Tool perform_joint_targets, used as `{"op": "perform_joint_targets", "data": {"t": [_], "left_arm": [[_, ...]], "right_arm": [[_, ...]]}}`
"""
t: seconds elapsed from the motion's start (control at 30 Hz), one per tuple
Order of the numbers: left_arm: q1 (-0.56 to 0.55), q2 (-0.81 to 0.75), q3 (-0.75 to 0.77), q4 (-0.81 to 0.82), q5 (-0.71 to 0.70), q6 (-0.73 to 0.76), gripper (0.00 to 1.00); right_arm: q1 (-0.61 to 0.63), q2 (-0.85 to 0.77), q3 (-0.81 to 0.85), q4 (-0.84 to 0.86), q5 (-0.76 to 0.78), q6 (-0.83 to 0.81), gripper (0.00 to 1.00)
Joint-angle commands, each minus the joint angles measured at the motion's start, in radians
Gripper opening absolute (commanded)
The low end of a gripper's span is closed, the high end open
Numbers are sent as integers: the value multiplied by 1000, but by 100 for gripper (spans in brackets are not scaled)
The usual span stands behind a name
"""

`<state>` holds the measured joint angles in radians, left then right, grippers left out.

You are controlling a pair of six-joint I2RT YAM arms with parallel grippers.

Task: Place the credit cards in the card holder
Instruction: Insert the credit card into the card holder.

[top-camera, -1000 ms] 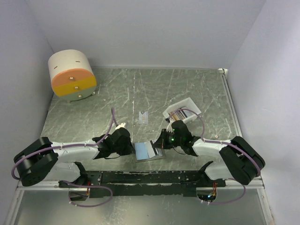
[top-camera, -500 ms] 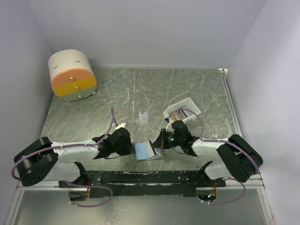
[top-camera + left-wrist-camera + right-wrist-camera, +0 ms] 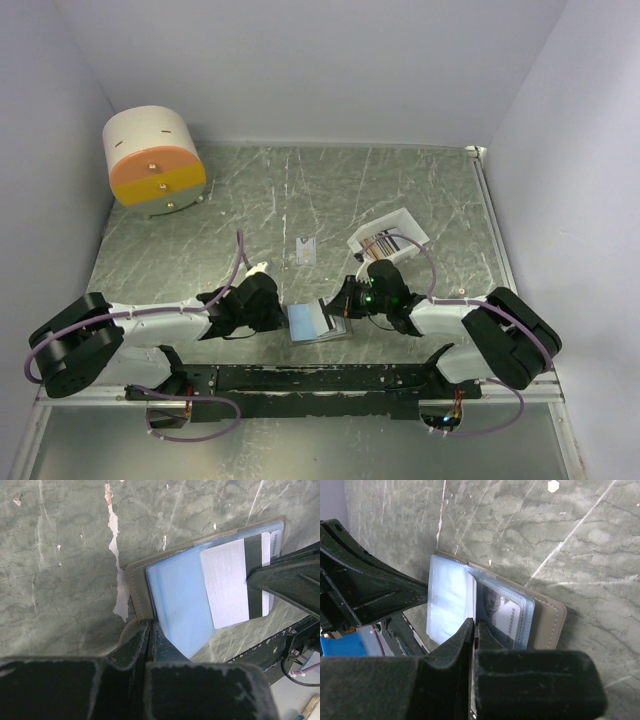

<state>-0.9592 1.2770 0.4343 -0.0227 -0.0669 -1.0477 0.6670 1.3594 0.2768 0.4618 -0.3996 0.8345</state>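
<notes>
The card holder (image 3: 303, 322) lies open near the front edge, taupe outside (image 3: 137, 592) and light blue inside. My left gripper (image 3: 149, 626) is shut on its left edge. My right gripper (image 3: 474, 625) is shut on a white credit card (image 3: 227, 585) with a black stripe, and holds it over the blue sleeves at the wallet's right side. In the right wrist view the wallet (image 3: 547, 617) shows another card (image 3: 509, 617) with printed numbers in a clear sleeve. One loose card (image 3: 307, 250) lies on the table behind the wallet.
A white slotted tray (image 3: 403, 219) with several more cards stands behind my right arm. A round cream-and-orange drum (image 3: 155, 160) stands at the back left. The table's front rail (image 3: 320, 378) runs just below the wallet.
My right gripper has shifted slightly left over the wallet with the card in it. The left gripper and the wallet have stayed in place.
</notes>
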Motion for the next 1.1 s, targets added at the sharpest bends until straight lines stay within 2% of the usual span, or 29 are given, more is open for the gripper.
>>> {"op": "perform_joint_targets", "data": {"t": [0.0,0.83,1.07], "left_arm": [[0,2,-38,-27,-22,-1,7],[-6,28,-34,-18,-27,-7,7],[-6,26,-34,-23,-30,-8,7]], "right_arm": [[13,-5,-19,8,59,1,0],[84,-14,-81,80,157,90,2],[100,-26,-44,-4,173,73,11]]}}
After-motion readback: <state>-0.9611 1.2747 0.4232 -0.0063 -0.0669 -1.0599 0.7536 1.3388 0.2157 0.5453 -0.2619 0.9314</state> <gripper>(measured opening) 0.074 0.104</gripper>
